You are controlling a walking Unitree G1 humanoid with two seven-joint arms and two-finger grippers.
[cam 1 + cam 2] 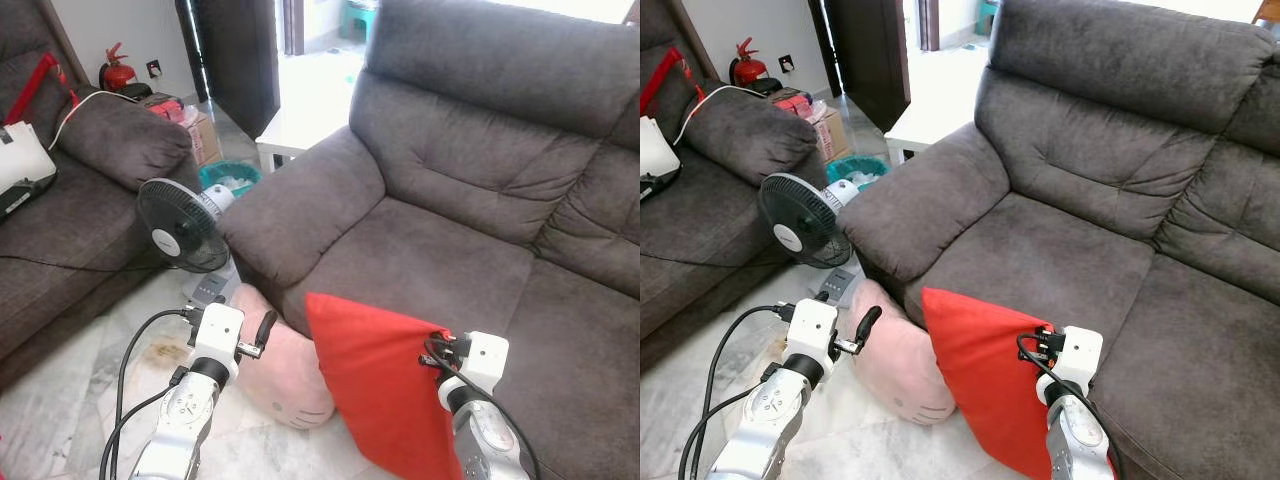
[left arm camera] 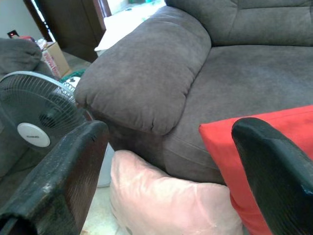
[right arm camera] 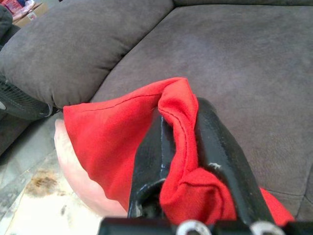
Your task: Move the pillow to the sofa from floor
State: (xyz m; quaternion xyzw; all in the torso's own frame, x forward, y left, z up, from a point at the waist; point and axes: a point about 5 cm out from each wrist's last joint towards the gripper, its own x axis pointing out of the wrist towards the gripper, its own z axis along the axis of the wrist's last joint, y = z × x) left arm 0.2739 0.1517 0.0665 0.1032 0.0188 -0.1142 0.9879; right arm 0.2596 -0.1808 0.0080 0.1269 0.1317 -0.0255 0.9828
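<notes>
Right claw (image 3: pixel 178 147) is clamped on a fold of the red pillow (image 1: pixel 375 385), which is held upright at the near front edge of the grey sofa (image 1: pixel 450 250). Left claw (image 2: pixel 166 166) hangs spread wide and empty, left of the pillow. A pink cushion (image 1: pixel 285 375) lies on the marble floor (image 1: pixel 70 400), against the sofa base just left of the red pillow. Farther left stands a black fan (image 1: pixel 180 228), beside the sofa arm. A second grey sofa (image 1: pixel 70 230) lies far left; a cardboard box (image 1: pixel 203 135) and a red fire extinguisher (image 1: pixel 117 72) sit beyond.
</notes>
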